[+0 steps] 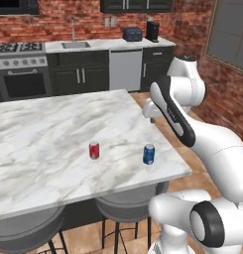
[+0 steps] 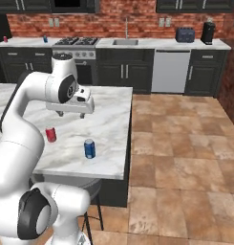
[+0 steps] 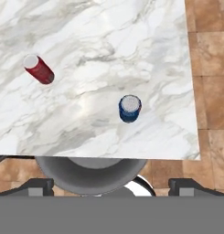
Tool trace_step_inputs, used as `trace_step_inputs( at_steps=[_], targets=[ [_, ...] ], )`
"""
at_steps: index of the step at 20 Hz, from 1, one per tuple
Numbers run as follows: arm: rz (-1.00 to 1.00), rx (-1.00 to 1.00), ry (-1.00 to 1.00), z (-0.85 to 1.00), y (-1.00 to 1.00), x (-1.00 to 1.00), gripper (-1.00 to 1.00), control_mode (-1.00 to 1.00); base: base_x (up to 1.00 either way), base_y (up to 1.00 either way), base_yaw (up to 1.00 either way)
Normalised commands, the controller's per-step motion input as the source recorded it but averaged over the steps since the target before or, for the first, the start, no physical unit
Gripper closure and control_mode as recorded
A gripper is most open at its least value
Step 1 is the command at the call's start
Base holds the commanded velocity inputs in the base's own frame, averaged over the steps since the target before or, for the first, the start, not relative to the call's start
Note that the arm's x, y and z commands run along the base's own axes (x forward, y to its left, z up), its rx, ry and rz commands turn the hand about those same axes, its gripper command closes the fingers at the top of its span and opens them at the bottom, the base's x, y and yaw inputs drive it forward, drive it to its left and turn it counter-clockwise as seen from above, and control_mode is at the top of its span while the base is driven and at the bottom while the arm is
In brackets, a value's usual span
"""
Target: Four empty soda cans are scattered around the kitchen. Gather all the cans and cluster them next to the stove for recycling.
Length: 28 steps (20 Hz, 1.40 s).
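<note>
Above the marble table my fingers hang spread wide and empty, looking straight down but neither can is right beneath them. Nearest stands the blue can, upright, near the table's edge; the red can stands apart from it, further in. Both sit well away from the stove across the kitchen. Two more small cans, one red and one blue, seem parked on the far counter beside it already. Stools tuck beneath the table; nothing blocks my descent.
</note>
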Motion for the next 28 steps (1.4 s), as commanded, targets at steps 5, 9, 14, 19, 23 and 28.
trace_step_inputs(
  at_steps=[5,9,14,19,23,28],
  targets=[
    [0.0,0.0,0.0,0.0,0.0,0.0,-1.0,1.0,0.27,0.32,-0.03],
    [0.0,0.0,0.0,0.0,0.06,0.04,-1.0,-1.0,0.23,0.25,0.0],
    [0.0,0.0,0.02,0.0,0.27,0.04,-1.0,-1.0,0.0,0.0,0.0],
    [0.0,-0.04,0.07,0.0,0.7,0.1,-1.0,-1.0,0.0,0.0,0.0],
    [0.0,-0.01,0.13,0.0,0.63,0.03,-1.0,-1.0,0.0,0.0,0.0],
    [0.0,-0.01,0.12,0.0,0.61,0.06,-1.0,-1.0,0.0,0.0,0.0]
  ],
)
